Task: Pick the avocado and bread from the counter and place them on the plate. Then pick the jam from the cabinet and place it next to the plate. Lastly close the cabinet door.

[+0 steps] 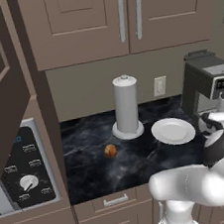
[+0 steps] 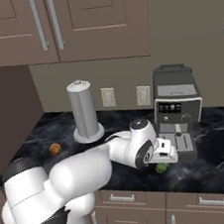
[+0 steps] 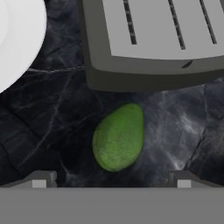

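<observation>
The green avocado [image 3: 118,136] lies on the black counter [image 3: 43,131], just in front of the coffee machine's base. My gripper [image 3: 111,179] hangs open right over it, one fingertip on each side and apart from it. From the right base view the hand [image 2: 164,160] points down at the avocado [image 2: 161,167]. The orange-brown bread [image 1: 110,150] sits alone near the paper-towel holder. To its right lies the white plate [image 1: 173,130], bare; its rim [image 3: 17,39] also shows beside the avocado. A cabinet door [image 1: 0,83] stands swung open at far left. The jam is out of view.
A grey paper-towel holder [image 1: 127,107] stands at the back of the counter. The coffee machine [image 2: 178,110] is right behind the avocado and close to my hand. A stove panel [image 1: 22,171] borders the counter on the left. Closed wall cabinets [image 1: 82,23] hang overhead.
</observation>
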You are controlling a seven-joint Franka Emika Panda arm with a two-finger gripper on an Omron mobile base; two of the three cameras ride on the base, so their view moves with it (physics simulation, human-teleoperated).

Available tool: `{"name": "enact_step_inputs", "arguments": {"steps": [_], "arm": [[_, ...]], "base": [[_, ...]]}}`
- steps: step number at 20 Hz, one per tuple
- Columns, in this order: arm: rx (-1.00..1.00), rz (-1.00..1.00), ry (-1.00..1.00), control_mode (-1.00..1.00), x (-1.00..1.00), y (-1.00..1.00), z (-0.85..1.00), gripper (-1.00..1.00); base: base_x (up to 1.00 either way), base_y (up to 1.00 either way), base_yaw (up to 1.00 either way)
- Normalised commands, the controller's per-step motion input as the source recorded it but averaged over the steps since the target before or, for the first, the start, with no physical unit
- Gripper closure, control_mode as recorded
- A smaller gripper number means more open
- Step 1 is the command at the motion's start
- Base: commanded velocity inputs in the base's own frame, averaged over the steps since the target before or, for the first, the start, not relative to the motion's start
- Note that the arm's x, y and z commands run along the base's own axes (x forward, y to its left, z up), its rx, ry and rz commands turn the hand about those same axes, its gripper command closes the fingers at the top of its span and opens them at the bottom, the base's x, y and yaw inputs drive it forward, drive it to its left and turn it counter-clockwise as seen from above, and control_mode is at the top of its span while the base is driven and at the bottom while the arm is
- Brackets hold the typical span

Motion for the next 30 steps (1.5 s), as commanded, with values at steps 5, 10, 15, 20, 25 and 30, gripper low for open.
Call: {"name": "enact_step_inputs", "arguments": {"steps": [5, 10, 15, 20, 25, 30], "arm": [[0.00, 0.00, 0.00, -1.00, 0.13, -0.08, -0.17, -1.00], [0.01, 0.00, 0.01, -1.00, 0.03, -0.15, -0.21, -1.00], [0.00, 0.00, 0.00, -1.00, 0.04, -0.12, -0.23, -1.00], [0.00, 0.00, 0.00, -1.00, 0.05, -0.02, -0.19, -1.00], [0.00, 0.00, 0.04, -1.00, 0.02, -0.01, -0.08, 1.00], [0.00, 0.00, 0.01, -1.00, 0.00, 0.00, -0.01, 1.00]], "base": [[0.00, 0.00, 0.00], [0.00, 0.00, 0.00], [0.00, 0.00, 0.00], [0.00, 0.00, 0.00], [0.00, 0.00, 0.00], [0.00, 0.00, 0.00]]}}
